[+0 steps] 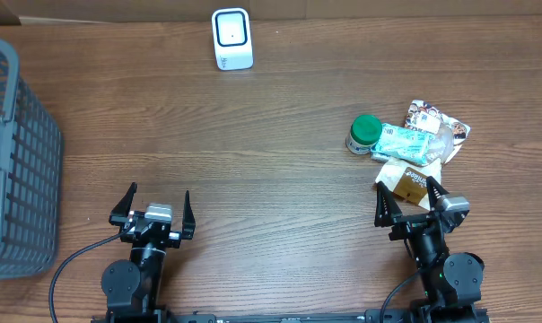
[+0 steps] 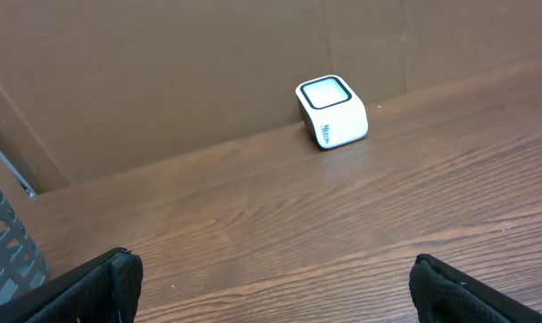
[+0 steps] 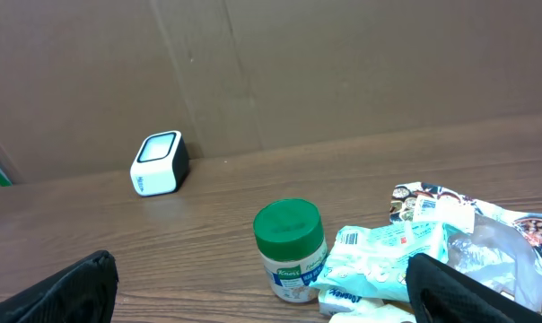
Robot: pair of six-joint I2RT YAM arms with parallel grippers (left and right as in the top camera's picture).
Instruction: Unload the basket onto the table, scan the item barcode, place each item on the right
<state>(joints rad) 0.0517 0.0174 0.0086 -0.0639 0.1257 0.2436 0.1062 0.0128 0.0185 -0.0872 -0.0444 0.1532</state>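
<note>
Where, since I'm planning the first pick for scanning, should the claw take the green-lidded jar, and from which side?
Probably the white body just below the green lid, coming from above with the right claw, open and nearest. The jar stands upright and round, so fingers can straddle it front to back; the teal packet crowds its right side.

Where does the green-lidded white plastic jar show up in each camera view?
Overhead: green-lidded white plastic jar right of centre, left of the packets.
Left wrist: not in it.
Right wrist: jar at lower centre.
Shared landmark: small white scanner box, in all three.
</note>
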